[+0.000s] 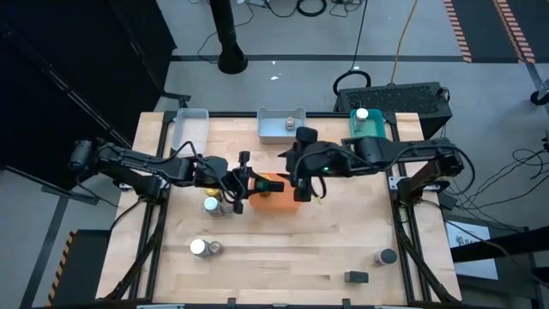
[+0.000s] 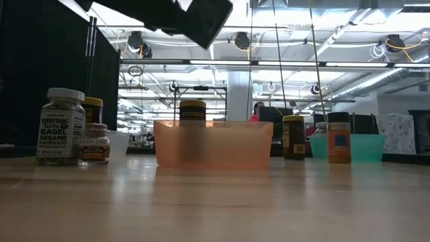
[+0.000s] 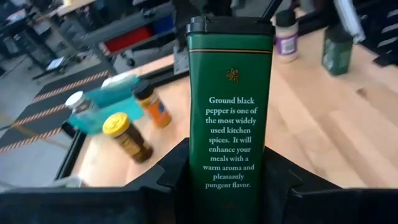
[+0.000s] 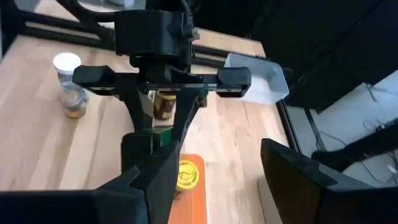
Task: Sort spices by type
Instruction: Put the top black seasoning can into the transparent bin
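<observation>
**Left gripper clamped on pepper tin at orange tray**

Your left gripper [image 3: 227,186] grips the green black-pepper tin [image 3: 230,106] upright, apparently for transfer, in the air above the orange tray [image 1: 273,196]. Your right gripper [image 4: 217,180] stands open over that tray, above a yellow-lidded jar [image 4: 185,175], crowding your path.

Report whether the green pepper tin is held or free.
Held: the left end effector is shut on the green pepper tin, its fingers against both sides.

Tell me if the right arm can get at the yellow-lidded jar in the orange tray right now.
Probably yes: the right gripper hangs open over the orange tray, the yellow-lidded jar far below. The left gripper, holding a green pepper tin, crowds it.
</observation>
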Robot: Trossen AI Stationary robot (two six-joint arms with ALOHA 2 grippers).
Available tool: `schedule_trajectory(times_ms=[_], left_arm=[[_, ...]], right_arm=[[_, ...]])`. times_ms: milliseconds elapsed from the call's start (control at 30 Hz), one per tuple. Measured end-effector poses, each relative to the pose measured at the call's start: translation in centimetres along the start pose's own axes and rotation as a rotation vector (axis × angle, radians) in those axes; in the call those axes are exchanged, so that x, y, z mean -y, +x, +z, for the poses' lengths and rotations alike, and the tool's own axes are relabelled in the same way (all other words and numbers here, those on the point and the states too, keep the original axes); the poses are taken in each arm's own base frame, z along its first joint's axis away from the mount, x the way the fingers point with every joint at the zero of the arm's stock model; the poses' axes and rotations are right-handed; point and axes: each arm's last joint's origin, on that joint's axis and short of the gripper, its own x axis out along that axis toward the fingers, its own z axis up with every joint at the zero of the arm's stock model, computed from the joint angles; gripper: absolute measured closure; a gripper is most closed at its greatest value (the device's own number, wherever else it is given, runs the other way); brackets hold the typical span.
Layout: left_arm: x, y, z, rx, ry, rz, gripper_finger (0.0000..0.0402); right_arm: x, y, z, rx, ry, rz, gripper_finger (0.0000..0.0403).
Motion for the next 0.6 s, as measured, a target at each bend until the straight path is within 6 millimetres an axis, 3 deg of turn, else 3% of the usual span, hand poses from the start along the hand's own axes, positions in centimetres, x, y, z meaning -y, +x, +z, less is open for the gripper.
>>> schedule_trajectory(times_ms=[133, 333, 600], left_arm=[[0.2, -0.5, 0.5, 0.033, 0.013, -0.015, 0.0277], [0.6, -2.6, 1.3, 0.182, 0.025, -0.039, 0.0277], [0.6, -5.5, 1.0, 0.401, 0.049, -0.023, 0.0277]], right_arm=[[-0.6, -0.8, -1.6, 0.072, 0.006, 0.006, 0.0206], [-1.6, -1.3, -5.9, 0.229, 0.050, -0.059, 0.0219], [-2.4, -0.2, -9.6, 0.399, 0.076, -0.070, 0.0225]])
